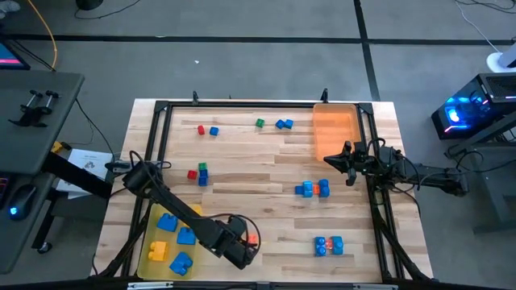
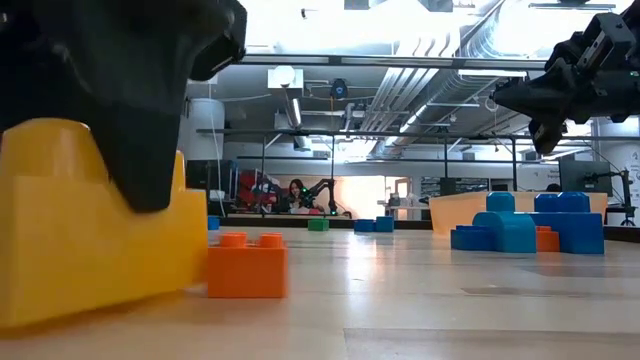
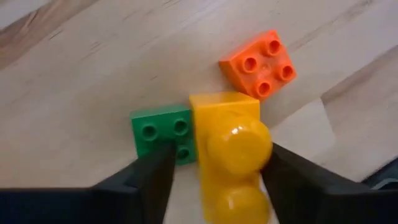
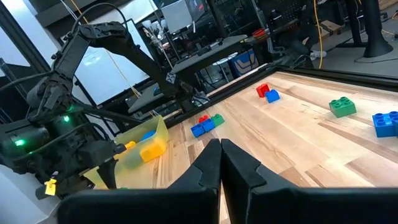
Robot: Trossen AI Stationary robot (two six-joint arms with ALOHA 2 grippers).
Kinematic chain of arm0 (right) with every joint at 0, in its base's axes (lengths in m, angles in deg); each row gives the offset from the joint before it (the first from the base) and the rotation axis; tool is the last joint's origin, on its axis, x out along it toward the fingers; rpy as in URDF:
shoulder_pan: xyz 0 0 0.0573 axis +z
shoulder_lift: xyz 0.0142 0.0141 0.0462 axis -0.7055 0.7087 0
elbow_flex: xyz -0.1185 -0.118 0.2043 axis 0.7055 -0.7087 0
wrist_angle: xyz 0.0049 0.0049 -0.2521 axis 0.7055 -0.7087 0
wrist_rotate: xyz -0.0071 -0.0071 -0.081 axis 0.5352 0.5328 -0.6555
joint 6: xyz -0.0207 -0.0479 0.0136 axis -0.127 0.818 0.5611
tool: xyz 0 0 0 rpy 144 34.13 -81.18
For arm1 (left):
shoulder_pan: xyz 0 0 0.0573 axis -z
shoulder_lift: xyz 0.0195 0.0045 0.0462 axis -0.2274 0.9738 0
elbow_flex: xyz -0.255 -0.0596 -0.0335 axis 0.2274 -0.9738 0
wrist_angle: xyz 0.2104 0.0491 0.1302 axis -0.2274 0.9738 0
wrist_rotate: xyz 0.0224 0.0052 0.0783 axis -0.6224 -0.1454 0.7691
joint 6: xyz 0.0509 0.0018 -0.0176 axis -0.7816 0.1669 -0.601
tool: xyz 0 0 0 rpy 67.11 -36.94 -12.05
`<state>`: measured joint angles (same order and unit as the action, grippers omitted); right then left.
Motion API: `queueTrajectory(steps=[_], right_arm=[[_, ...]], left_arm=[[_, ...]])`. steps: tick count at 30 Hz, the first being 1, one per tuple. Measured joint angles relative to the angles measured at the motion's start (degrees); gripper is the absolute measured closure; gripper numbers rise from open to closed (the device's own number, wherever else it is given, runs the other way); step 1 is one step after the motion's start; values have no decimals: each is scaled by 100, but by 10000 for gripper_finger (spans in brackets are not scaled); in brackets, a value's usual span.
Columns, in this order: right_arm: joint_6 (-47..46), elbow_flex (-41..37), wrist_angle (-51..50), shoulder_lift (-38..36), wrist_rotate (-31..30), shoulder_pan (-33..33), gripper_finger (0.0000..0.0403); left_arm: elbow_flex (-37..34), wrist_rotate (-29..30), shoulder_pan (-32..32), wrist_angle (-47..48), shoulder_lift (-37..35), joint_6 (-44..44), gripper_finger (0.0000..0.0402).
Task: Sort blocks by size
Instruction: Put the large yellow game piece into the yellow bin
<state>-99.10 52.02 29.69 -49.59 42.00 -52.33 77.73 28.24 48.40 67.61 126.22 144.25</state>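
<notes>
My left gripper (image 3: pixel 214 186) is open at the table's front, left of the middle (image 1: pixel 242 246). It is low over a large yellow block (image 3: pixel 227 149) that lies on the table between its fingers. A small green brick (image 3: pixel 158 130) lies against the yellow block, partly under one finger. A small orange brick (image 3: pixel 260 62) lies just beyond it and also shows in the low view (image 2: pixel 247 265). My right gripper (image 4: pixel 221 165) is shut and empty, held above the table beside the orange tray (image 1: pixel 348 161). My left gripper's fingers (image 3: pixel 155 180) stand on either side of the yellow block's long sides (image 3: pixel 199 155), pointing down. I cannot tell whether they touch it. The block rests on the table.
A yellow tray (image 1: pixel 147 262) at the front left holds blue and yellow blocks. An orange tray (image 1: pixel 334 121) stands at the back right. Small bricks lie scattered: red and blue (image 1: pixel 207 130), green (image 1: pixel 260 123), blue (image 1: pixel 284 123), a stack (image 1: pixel 199 173), and blue clusters (image 1: pixel 312 188) (image 1: pixel 328 246).
</notes>
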Motion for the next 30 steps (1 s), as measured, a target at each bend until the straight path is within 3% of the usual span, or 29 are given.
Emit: queueTrajectory(steps=[5, 13, 21, 25, 30], right_arm=[[0, 0, 0, 0, 0, 2, 402], [0, 2, 0, 2, -2, 2, 402], [0, 0, 0, 2, -2, 0, 402], [0, 1, 0, 2, -1, 1, 402], [0, 2, 0, 2, -2, 0, 402]], left_arm=[[6, 46, -9, 0, -17, -217, 321], [-5, 620, -146, 438, -519, -694, 327], [3, 1313, -49, 1506, -1811, -1199, 327], [1, 1137, 552, 2502, -2243, -455, 327], [-33, 573, 1558, 3718, -2255, 1334, 327]])
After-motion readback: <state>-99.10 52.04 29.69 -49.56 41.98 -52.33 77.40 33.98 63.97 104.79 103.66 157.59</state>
